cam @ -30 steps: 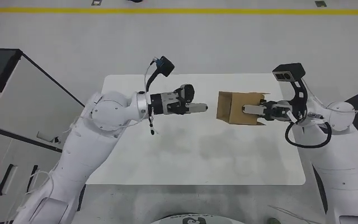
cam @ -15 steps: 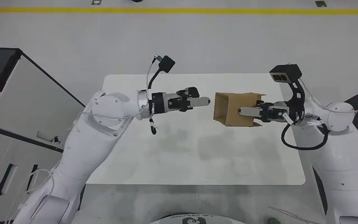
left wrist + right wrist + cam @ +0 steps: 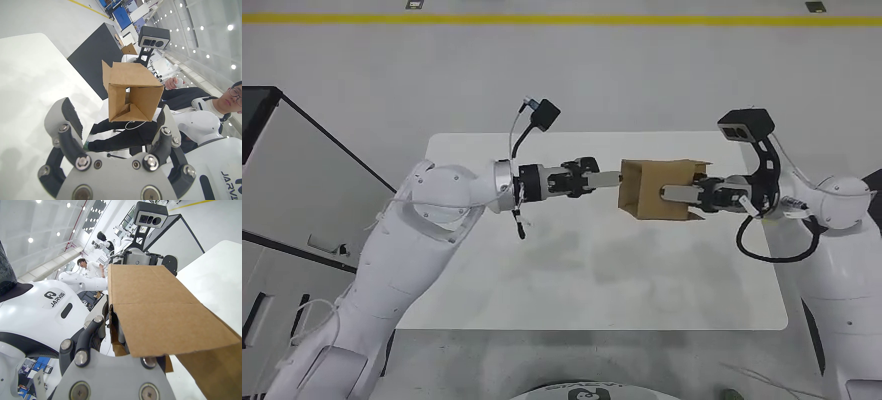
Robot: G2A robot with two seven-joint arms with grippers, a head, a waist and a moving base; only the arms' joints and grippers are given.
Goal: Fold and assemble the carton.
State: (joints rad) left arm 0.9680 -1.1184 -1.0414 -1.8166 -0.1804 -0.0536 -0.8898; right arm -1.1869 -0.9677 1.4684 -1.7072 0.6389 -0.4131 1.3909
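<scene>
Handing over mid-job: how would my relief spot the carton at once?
Start at the white table. Over its far side, right of centre, the carton hangs between the two arms, clamped in the right arm's jaws. It is the only brown cardboard thing there, an open-ended tube.

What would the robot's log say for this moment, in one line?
right hand: shut on brown cardboard carton | left hand: open, facing carton's open end

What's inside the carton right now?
Through the open end of the carton: bare cardboard walls and flaps folded in at the far end, no contents. What lies behind those flaps is covered.
</scene>
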